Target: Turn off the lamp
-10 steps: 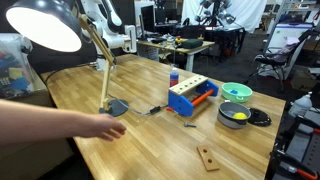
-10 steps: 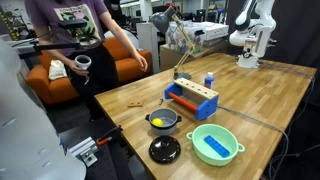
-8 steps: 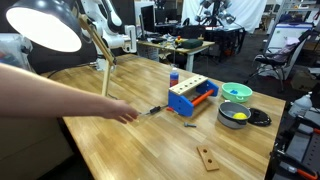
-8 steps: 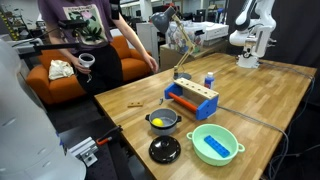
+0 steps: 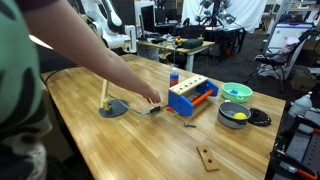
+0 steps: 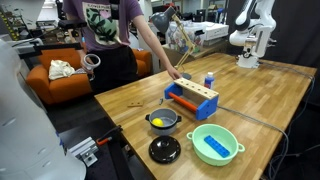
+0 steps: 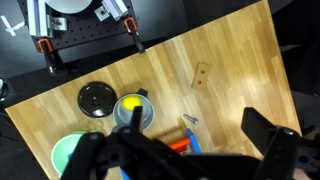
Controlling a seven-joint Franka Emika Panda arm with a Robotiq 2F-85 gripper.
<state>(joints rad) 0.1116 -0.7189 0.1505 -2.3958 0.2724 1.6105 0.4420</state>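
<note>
The lamp stands at the table's left: its round dark base (image 5: 113,108) and wooden arm (image 5: 103,88) show, but a person's body hides most of the shade. It also shows in an exterior view (image 6: 181,47), with the dark shade up near the person's shoulder. The person's hand (image 5: 150,99) rests on the table just right of the base, at the cord. My gripper (image 6: 245,60) hangs over my own side of the table, well away from the lamp. In the wrist view my gripper (image 7: 180,150) is open and empty, high above the table.
A blue and orange tool rack (image 5: 190,95) stands mid-table. A green bowl (image 5: 237,92), a pot with a yellow thing (image 5: 233,113) and a black lid (image 5: 258,117) sit to its right. A small wooden piece (image 5: 207,157) lies near the front edge.
The person has leaned in and reached further across the table, past the lamp base to the cord; their body now covers the shade. My arm has not moved.
</note>
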